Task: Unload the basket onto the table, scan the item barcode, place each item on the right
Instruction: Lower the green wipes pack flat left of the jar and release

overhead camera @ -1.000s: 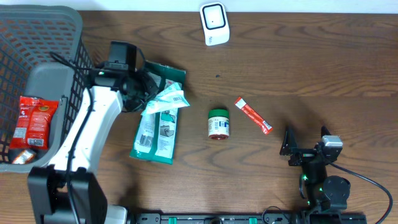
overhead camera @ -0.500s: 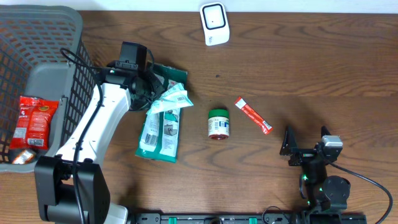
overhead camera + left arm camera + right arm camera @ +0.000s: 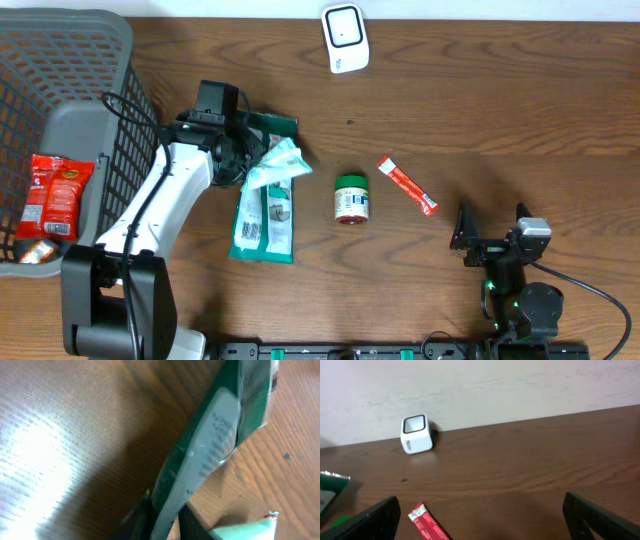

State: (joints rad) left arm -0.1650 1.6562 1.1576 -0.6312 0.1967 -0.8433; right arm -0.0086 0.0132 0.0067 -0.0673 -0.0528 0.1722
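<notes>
Framing white scanner (image 3: 416, 434), right wrist, green packet (image 3: 215, 450), left wrist

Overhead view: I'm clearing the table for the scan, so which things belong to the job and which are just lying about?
Job: green packet; left hand gripping its left edge; white scanner.

Lying about: jar; red sachet; pale pouch; basket with a red snack bag; open right hand.

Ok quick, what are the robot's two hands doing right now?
Left gripper: closed on the edge of the green packet.
Right gripper: open, holding nothing.
</notes>
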